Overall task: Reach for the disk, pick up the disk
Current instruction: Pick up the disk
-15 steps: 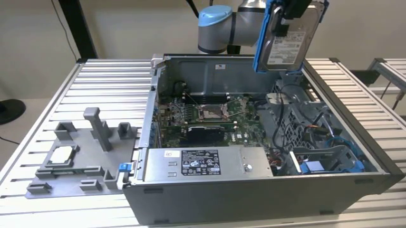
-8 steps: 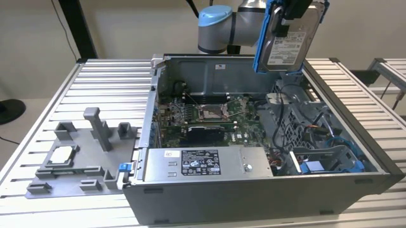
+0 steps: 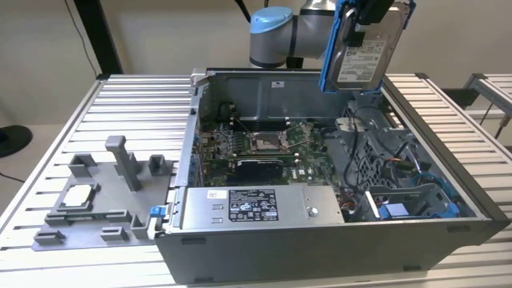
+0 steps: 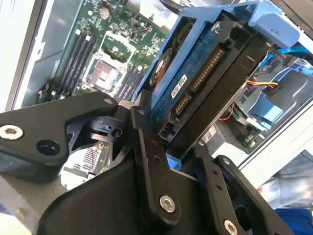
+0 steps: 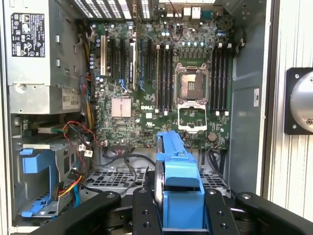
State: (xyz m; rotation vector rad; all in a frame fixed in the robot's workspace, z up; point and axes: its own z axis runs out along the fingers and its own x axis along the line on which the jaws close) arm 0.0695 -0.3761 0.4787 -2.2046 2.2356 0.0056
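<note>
The hard drive (image 3: pixel 366 51) hung high above the open computer case (image 3: pixel 448 234), at the far right of the exterior view, held on edge with its white label toward the camera and its blue rails (image 3: pixel 330 48) running down its sides. It was well clear of the case, so the pick-up looked done. The jaws were clamped on the drive: in the second wrist view the gripper (image 4: pixel 171 142) had its black fingers (image 4: pixel 146 147) pressed against the 2 broad faces, with the connector end of the drive (image 4: pixel 195 83) toward that camera. Gripping the flat faces, not the rails, probably kept it from swinging.

In the first wrist view the drive (image 5: pixel 178 196) sat edge-on between the black fingers (image 5: pixel 142 210), directly over the case interior. Below it lay the motherboard (image 5: pixel 161 88) with its open processor socket (image 5: pixel 188 85). The power supply (image 3: pixel 256 207) ran along the near side in the exterior view, and a blue drive bracket (image 3: pixel 416 207) with no drive in it sat at the near right, among loose red, yellow and black wires (image 5: pixel 73 183).

On the table (image 3: pixel 136 96), to the exterior view's left of the case, stood a grey fixture (image 3: pixel 104 198) with upright posts, well apart from the drive. The case walls and the cable bundle were the nearest things to snag on.
</note>
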